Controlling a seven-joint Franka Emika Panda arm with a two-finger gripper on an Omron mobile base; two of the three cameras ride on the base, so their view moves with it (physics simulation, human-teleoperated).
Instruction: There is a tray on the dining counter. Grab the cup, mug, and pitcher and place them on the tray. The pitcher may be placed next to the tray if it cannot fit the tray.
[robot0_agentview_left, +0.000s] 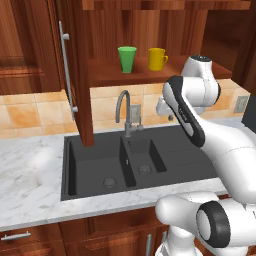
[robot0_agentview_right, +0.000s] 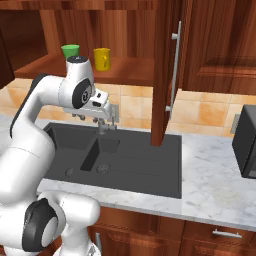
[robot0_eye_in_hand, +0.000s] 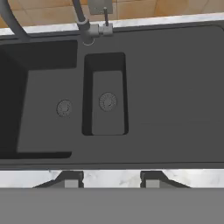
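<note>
The green cup (robot0_agentview_left: 127, 59) (robot0_agentview_right: 70, 50) and the yellow mug (robot0_agentview_left: 157, 59) (robot0_agentview_right: 101, 59) stand side by side on a wooden shelf inside an open wall cabinet above the sink. The mug's handle points to the right in the left base view. My gripper (robot0_agentview_left: 164, 107) (robot0_agentview_right: 96, 118) (robot0_eye_in_hand: 110, 180) hangs over the black sink, below the shelf and well short of both vessels. It points down and is open, its fingertips (robot0_eye_in_hand: 70, 179) apart with nothing between them. The tray, the pitcher and the dining counter are out of view.
A black double sink (robot0_agentview_left: 95, 165) (robot0_eye_in_hand: 175, 87) with a grey faucet (robot0_agentview_left: 122, 107) (robot0_eye_in_hand: 81, 17) is set in the marble counter (robot0_agentview_left: 30, 180). The open cabinet door (robot0_agentview_left: 80, 75) (robot0_agentview_right: 167, 70) juts out over the sink. A dark microwave (robot0_agentview_right: 245, 145) sits at the right.
</note>
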